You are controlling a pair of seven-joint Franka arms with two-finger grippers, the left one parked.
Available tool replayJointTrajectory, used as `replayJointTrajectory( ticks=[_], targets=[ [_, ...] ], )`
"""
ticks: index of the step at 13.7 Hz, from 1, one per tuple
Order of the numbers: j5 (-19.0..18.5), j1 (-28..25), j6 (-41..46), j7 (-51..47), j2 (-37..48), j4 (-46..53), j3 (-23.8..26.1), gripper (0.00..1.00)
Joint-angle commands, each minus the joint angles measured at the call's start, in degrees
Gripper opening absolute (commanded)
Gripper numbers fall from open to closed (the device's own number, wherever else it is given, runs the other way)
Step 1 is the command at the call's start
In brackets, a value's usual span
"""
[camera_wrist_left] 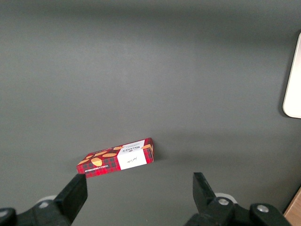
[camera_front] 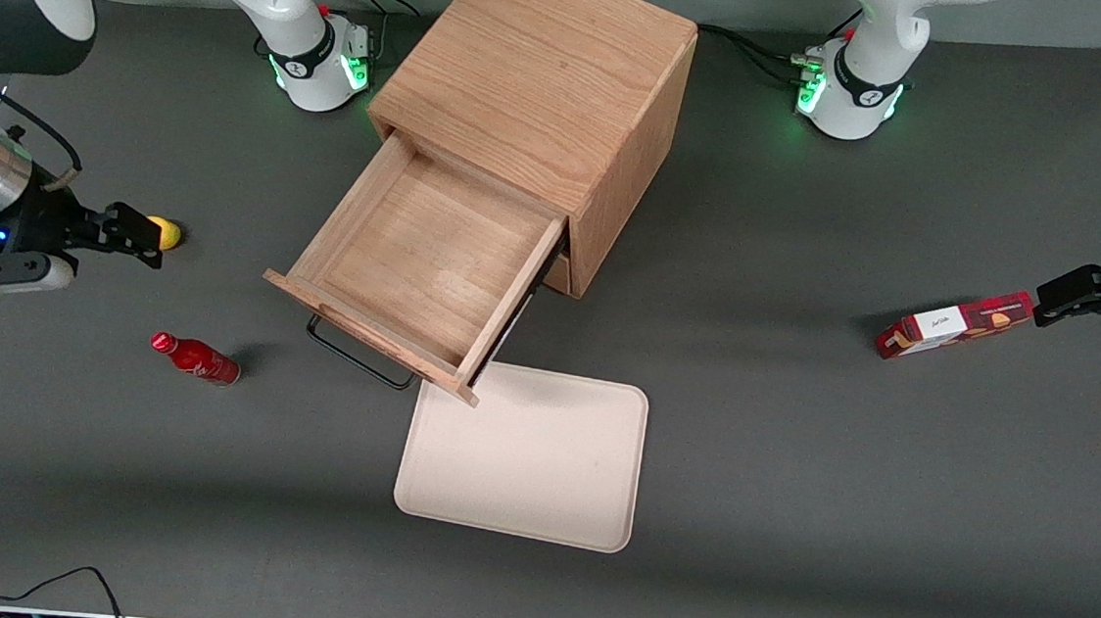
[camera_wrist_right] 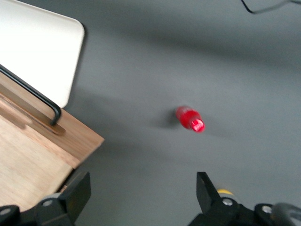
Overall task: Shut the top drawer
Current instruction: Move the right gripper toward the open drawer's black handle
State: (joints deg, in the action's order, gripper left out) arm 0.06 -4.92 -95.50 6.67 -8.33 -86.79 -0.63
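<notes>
One top drawer [camera_front: 427, 260], pulled well out of the boxy oak cabinet [camera_front: 540, 63] at mid-table, bare wooden floor showing, front panel angled toward the working arm's end. Black wire handle [camera_front: 355, 358] on that front panel, on the side nearer the front camera. Near corner of the drawer overhanging the rim of a cream tray [camera_front: 538, 465], flat on the grey table [camera_front: 794, 466] and nearer the camera than the cabinet. Gripper [camera_front: 145, 238] well apart from the drawer, toward the working arm's end of the table, high over the surface, fingers [camera_wrist_right: 77, 188] spread wide with nothing between them. Small yellow object [camera_front: 164, 232] well below the fingertips. Red bottle [camera_front: 196, 359] standing upright, nearer the camera than the gripper, between it and the drawer handle sideways. Red plaid box [camera_front: 957, 324] toward the parked arm's end, well apart from the cabinet.
</notes>
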Motion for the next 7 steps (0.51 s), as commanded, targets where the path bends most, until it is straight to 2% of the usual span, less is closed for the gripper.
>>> replayJointTrajectory(
  ticks=[1,3,7],
  targets=[
    [5.55,0.00,3.90,7.62,-10.27,13.36,0.36,1.00],
    [6.53,0.35,7.34,8.62,-16.69,20.84,2.63,1.00],
    [6.71,1.76,7.09,11.06,-23.03,25.17,10.11,1.00]
  ],
)
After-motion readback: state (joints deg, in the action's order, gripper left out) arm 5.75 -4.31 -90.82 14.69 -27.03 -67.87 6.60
